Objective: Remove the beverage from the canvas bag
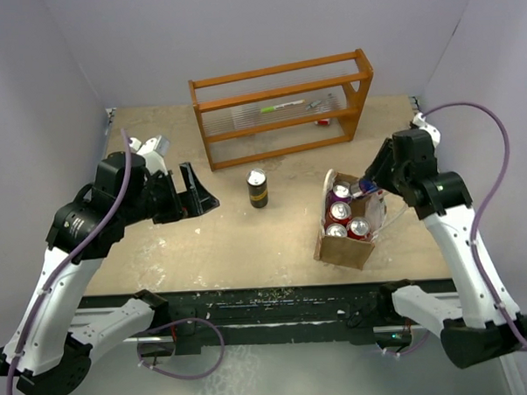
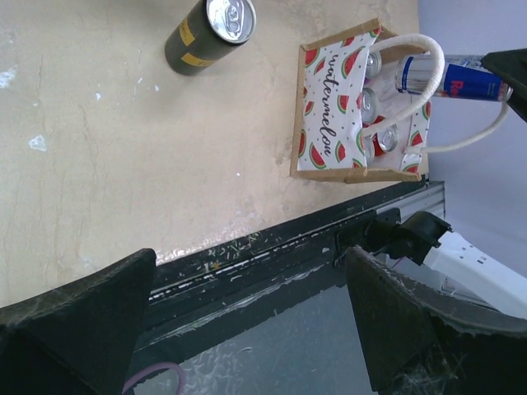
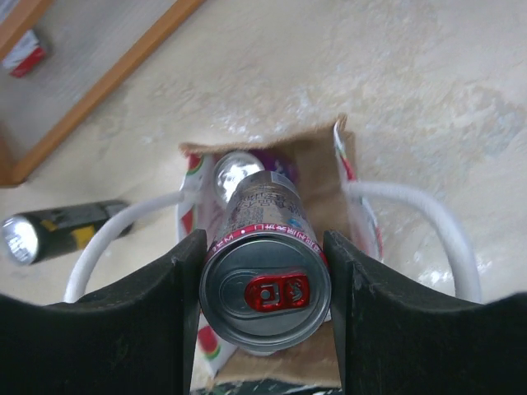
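The tan canvas bag (image 1: 343, 251) with white loop handles stands at the front right of the table, with several silver-topped cans (image 1: 338, 213) in it. My right gripper (image 1: 368, 189) is shut on a silver-blue beverage can (image 3: 265, 280), holding it tilted above the bag's far end. In the right wrist view the can sits between both fingers over the open bag (image 3: 317, 156). The left wrist view shows the bag's watermelon lining (image 2: 329, 132) and the held can (image 2: 449, 78). My left gripper (image 1: 198, 196) is open and empty, left of centre, well away from the bag.
A black and yellow can (image 1: 258, 188) stands on the table between the arms, also in the left wrist view (image 2: 210, 33). An orange wooden rack (image 1: 281, 105) stands at the back, holding a marker (image 1: 281, 107) and a small red item (image 1: 323, 121). The table's front rail (image 2: 272, 255) lies below my left gripper.
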`<move>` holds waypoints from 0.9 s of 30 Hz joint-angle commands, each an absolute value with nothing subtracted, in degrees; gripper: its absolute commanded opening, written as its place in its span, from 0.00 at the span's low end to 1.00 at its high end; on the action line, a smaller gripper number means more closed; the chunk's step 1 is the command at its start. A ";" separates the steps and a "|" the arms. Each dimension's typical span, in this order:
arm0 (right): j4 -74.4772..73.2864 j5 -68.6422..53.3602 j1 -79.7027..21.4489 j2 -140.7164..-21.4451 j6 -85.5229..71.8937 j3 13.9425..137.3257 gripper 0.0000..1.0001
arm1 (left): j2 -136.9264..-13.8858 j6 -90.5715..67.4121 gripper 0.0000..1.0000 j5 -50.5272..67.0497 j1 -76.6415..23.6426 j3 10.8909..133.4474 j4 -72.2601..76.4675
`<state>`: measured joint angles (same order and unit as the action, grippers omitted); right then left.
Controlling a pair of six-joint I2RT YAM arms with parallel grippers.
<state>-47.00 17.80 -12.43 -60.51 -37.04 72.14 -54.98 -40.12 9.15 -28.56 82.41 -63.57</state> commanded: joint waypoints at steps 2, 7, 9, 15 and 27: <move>-49.85 8.90 -12.48 -52.84 -47.29 73.39 0.19 | -52.65 -42.10 0.99 11.76 -28.30 80.85 -62.86; -51.53 3.75 -12.48 -46.85 -51.76 74.62 0.18 | -50.93 -42.19 0.99 12.53 -28.30 79.46 -63.61; -51.28 0.52 -12.48 -45.58 -51.76 75.49 0.18 | -50.33 -42.14 0.99 12.70 -28.30 79.01 -64.03; -40.84 -17.06 -12.48 -44.56 -44.04 73.48 0.15 | -48.96 -41.88 0.99 13.29 -28.30 77.77 -64.39; -30.43 -30.80 -15.49 -58.43 -42.86 77.63 0.13 | -51.46 -36.67 0.99 11.25 -28.30 82.08 -67.41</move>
